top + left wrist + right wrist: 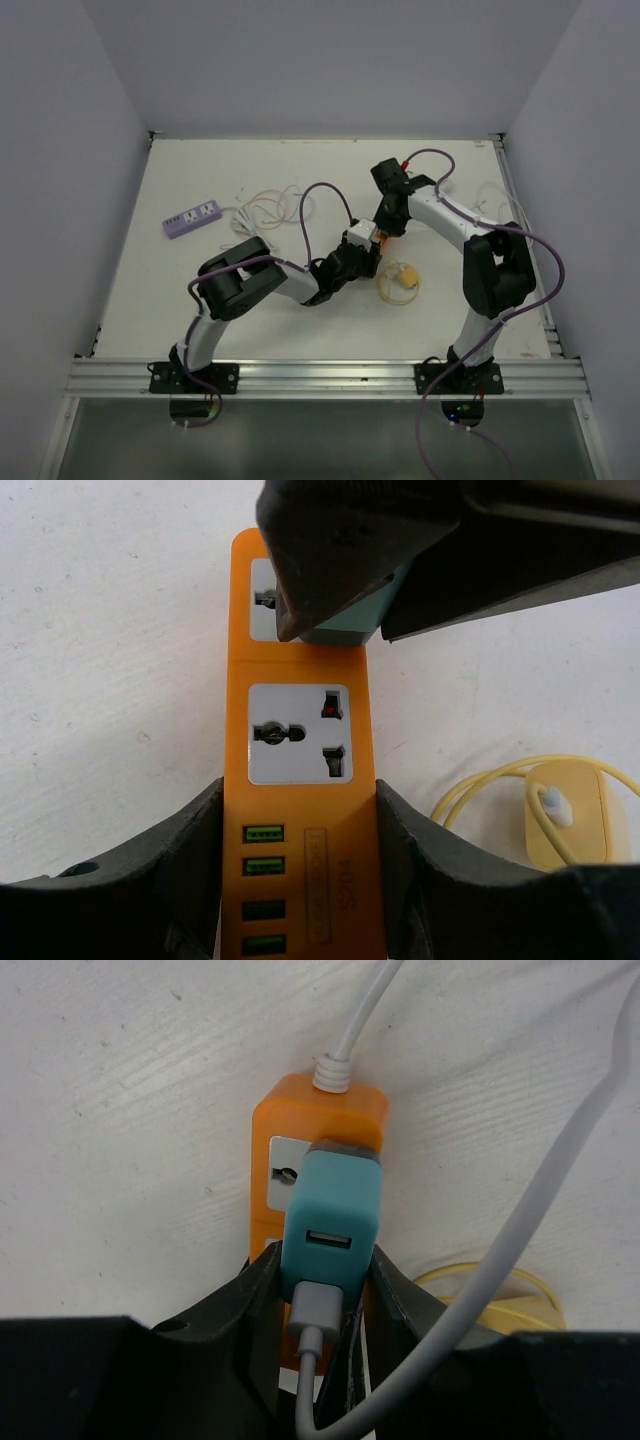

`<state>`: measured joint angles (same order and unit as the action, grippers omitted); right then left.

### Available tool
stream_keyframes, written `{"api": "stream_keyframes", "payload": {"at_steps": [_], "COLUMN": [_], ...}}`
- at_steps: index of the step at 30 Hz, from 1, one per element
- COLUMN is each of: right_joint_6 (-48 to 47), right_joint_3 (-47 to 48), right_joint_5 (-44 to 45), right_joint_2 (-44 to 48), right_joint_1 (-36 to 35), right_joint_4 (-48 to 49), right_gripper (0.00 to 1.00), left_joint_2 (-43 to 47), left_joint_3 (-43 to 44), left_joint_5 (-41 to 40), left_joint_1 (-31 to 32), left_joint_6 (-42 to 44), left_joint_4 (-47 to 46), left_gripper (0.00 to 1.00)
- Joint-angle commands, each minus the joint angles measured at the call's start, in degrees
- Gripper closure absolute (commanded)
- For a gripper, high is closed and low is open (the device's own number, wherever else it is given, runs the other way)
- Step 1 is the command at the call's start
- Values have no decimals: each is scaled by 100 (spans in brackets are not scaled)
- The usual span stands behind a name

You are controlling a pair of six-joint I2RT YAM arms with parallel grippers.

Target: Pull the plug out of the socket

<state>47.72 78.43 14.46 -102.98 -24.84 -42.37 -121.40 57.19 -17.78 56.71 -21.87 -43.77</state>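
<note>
Your orange socket strip [300, 810] lies flat on the white bench [200, 300], a little right of the middle, and both arms meet over it. Your left claw [300, 795] is pinching the strip across its width. One dark finger presses against each long side, level with the row of four USB ports. Just beyond those fingers you can see an outlet with its three holes showing.

The teal plug [330, 1210] stands over the next outlet, at the far end of the strip. It is a blocky charger with its base against the outlet face, and you cannot see its pins. Your right claw [325, 1260] is pinching that plug, with a finger flat on each side of the teal body. A grey cable [312, 1325] comes out of the USB port in the plug's top and passes between the right claw's fingers. A white cord [350, 1020] leaves the strip's far end and runs away over the bench.

Near the strip on its right, not touching it, lies a small yellow item [565, 815] with a yellow lead looped beside it. You cannot tell what it is. Well off on the left side of the bench lies a purple strip [192, 217], with thin pale leads trailing to its right. It is well apart from both arms.
</note>
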Motion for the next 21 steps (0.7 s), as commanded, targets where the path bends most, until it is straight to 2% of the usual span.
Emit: {"api": "stream_keyframes", "payload": {"at_steps": [1,11,21], "right_joint_6": [272,343,360], "right_joint_3": [480,471,1139], "right_joint_5": [-479,-830,-541], "right_joint_2": [322,542,428], "right_joint_1": [5,155,208], "right_joint_4": [185,379,-491], "right_gripper": [100,100,100], "left_joint_2": [-498,-595,-648], "left_joint_3": [-94,38,205], "left_joint_5": [258,187,-155], "left_joint_1": [-46,-46,-46], "left_joint_6": [-555,-599,-635], "left_joint_4": [1098,1432,1819], "left_gripper": [100,100,100]}}
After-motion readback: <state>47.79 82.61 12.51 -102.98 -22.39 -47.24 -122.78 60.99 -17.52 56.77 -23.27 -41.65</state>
